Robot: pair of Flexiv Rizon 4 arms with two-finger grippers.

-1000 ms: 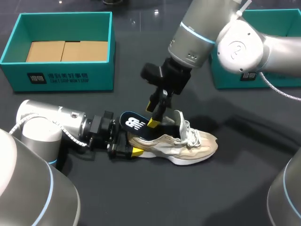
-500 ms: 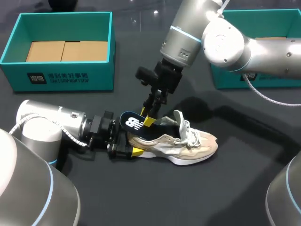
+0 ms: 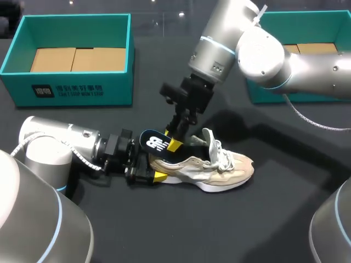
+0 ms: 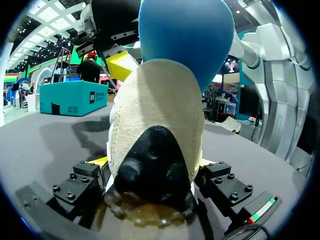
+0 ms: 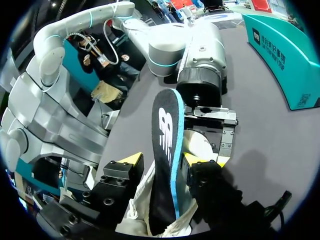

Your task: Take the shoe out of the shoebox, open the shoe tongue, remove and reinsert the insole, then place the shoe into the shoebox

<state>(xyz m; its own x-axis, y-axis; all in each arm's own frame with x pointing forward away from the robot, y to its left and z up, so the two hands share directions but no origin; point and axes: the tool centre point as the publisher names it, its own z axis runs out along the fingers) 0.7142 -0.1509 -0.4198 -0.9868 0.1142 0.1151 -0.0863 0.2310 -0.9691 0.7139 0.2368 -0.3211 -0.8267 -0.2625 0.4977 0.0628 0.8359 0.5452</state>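
A cream sneaker [image 3: 219, 164] stands upright on the dark table, toe to the right. A dark insole [image 3: 155, 143] with a blue edge sticks up out of its heel opening. My left gripper [image 3: 153, 167] lies low at the heel; in the left wrist view it [image 4: 151, 162] is shut on the heel [image 4: 155, 115], with the insole [image 4: 185, 35] rising above. My right gripper [image 3: 174, 141] comes down from above onto the insole. In the right wrist view the insole [image 5: 167, 130] stands between its open fingers [image 5: 165, 161], with a small gap on one side.
A teal shoebox [image 3: 77, 19] with cardboard inside stands at the back left. A second teal box [image 3: 274, 93] stands at the back right, behind my right arm. Bare dark table lies in front of the shoe.
My right gripper has shifted slightly left along the insole and its fingers have narrowed around it. The shoe, the insole and my left arm have stayed put.
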